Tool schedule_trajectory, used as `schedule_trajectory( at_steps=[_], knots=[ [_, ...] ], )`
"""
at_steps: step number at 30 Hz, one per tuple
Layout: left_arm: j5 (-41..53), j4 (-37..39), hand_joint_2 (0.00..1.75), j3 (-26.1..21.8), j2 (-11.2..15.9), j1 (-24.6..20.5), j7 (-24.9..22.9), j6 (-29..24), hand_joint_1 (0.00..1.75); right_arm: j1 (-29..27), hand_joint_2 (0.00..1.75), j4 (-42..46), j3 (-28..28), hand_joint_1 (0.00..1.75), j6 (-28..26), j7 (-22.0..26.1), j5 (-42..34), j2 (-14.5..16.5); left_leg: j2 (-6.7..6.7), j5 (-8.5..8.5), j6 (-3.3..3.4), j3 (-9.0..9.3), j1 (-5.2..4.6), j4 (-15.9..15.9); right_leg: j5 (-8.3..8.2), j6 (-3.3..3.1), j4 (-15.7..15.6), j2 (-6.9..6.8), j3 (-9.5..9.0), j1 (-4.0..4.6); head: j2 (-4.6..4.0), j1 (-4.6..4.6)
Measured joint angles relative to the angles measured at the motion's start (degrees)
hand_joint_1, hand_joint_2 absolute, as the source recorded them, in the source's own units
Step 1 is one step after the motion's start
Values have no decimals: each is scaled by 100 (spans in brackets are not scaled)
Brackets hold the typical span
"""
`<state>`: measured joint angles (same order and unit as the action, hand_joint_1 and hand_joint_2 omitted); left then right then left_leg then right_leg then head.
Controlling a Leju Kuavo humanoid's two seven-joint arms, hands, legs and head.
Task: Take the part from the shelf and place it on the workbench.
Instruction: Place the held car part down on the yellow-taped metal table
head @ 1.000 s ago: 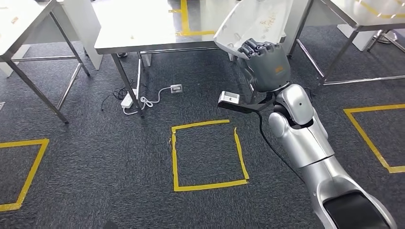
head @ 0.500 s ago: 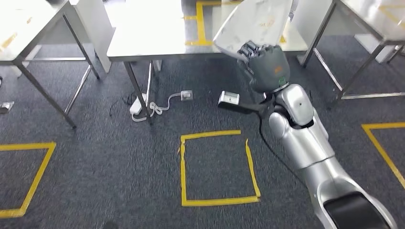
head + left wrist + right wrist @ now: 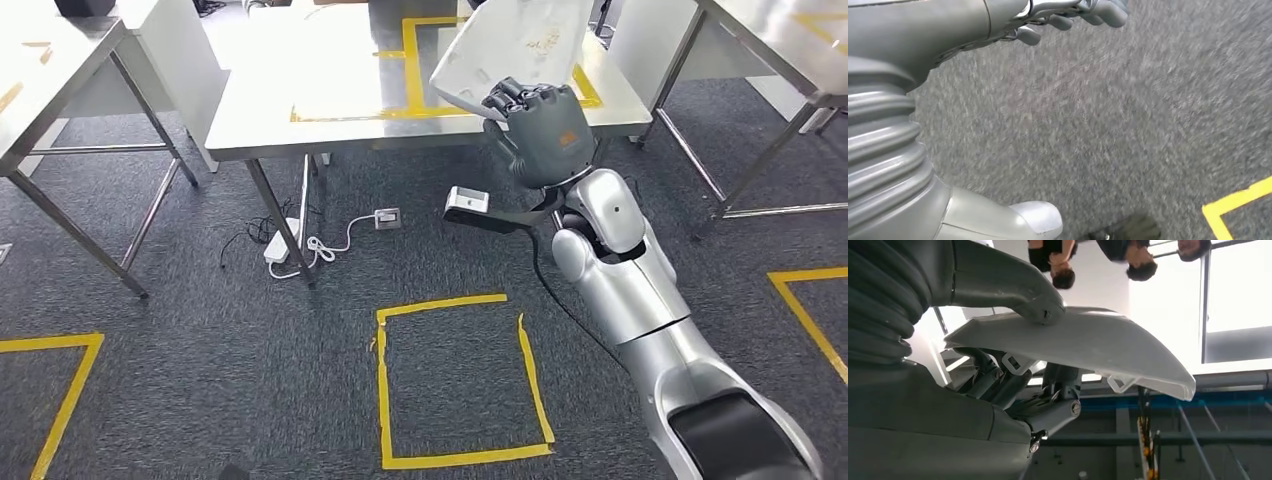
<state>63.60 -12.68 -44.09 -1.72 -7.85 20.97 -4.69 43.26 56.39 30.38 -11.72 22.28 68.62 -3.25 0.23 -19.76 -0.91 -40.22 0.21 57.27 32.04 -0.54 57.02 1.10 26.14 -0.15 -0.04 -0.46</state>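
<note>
A white curved plastic part (image 3: 520,45) is gripped by my right hand (image 3: 540,130), raised in front of me over the near edge of the steel workbench (image 3: 330,90). In the right wrist view my thumb (image 3: 1018,290) presses on one face of the part (image 3: 1088,342) and my darker fingers close under it. My left hand (image 3: 998,20) hangs over the dark carpet with its fingers loosely apart and nothing in it.
A yellow tape outline (image 3: 415,70) marks the workbench top. A power strip with cables (image 3: 285,245) and a socket box (image 3: 387,217) lie under it. Steel tables stand left (image 3: 40,70) and right (image 3: 780,40). A yellow tape square (image 3: 460,380) marks the carpet. People (image 3: 1128,255) stand beyond.
The whole picture has shifted: the camera has come nearer the workbench, which now lies lower and larger in view. My right hand still holds the part.
</note>
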Motion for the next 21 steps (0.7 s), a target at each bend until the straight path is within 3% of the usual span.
schedule_trajectory(
  at_steps=[2,3,5,6,8,9,10,11,13,14,15,18,19,21],
  knots=[
    [-16,-3,175,0,-2,-11,8,-6,0,54,175,-16,13,175,13,13,-7,28,-13,-33,77,101,6,-11,-21,67,101,0,-20,8,0,15],
    [-28,-4,175,0,-5,-16,15,-8,0,89,175,-24,19,175,15,21,-15,43,-21,-71,115,160,17,-19,-101,91,307,-9,56,7,0,22],
    [-54,-7,175,0,-9,-23,22,-11,0,159,175,-75,42,175,25,48,-31,68,-34,-176,184,300,26,-17,-161,131,969,-32,470,-5,0,37],
    [-65,-7,175,-1,-9,-23,23,-13,0,181,175,-117,52,175,30,59,-48,80,-42,-243,204,367,25,-16,-64,150,1318,-41,738,-7,0,41],
    [-75,-7,175,-2,-8,-13,25,-18,0,198,175,-230,68,175,41,81,-113,99,-65,-380,215,509,25,-14,366,172,1702,-48,1190,-11,0,49],
    [-78,-7,175,-2,-8,-7,25,-21,0,199,175,-289,72,175,51,92,-166,110,-79,-452,213,593,24,-11,531,171,1686,-52,1323,-12,0,51],
    [-81,-6,175,-2,-8,-2,25,-23,0,203,175,-343,74,175,67,102,-221,121,-90,-523,208,680,23,-6,564,164,1538,-55,1382,-11,0,53],
    [-84,-5,175,-2,-9,0,25,-24,0,209,175,-395,74,175,94,117,-291,131,-97,-598,200,774,21,-2,408,146,1252,-60,1374,-9,0,55],
    [-86,-3,175,-3,-11,3,23,-25,0,223,175,-497,67,175,166,167,-459,143,-111,-749,165,920,11,14,-307,96,519,-84,1264,11,0,56],
    [-87,-3,175,-3,-11,3,21,-24,0,228,175,-546,59,175,204,198,-547,149,-119,-830,136,982,4,24,-598,74,254,-94,1210,27,0,56],
    [-87,-3,175,-4,-11,5,20,-24,0,228,175,-582,45,175,231,226,-617,153,-128,-887,101,1037,-2,44,-783,54,106,-97,1167,41,0,58],
    [-88,-5,175,-4,-2,11,22,-23,0,250,175,-622,-4,175,272,275,-730,179,-123,-946,-6,1137,-5,182,-858,-49,60,-70,1017,34,0,61],
    [-89,-5,175,-4,2,9,24,-24,0,267,175,-627,-13,175,286,283,-751,193,-110,-965,-29,1082,-3,325,-864,-92,53,-65,961,26,0,51],
    [-89,-4,175,-4,5,1,27,-25,0,283,175,-630,-19,175,315,289,-776,220,-86,-1121,-68,753,5,879,-811,-148,47,-53,868,23,0,37]
  ],
)
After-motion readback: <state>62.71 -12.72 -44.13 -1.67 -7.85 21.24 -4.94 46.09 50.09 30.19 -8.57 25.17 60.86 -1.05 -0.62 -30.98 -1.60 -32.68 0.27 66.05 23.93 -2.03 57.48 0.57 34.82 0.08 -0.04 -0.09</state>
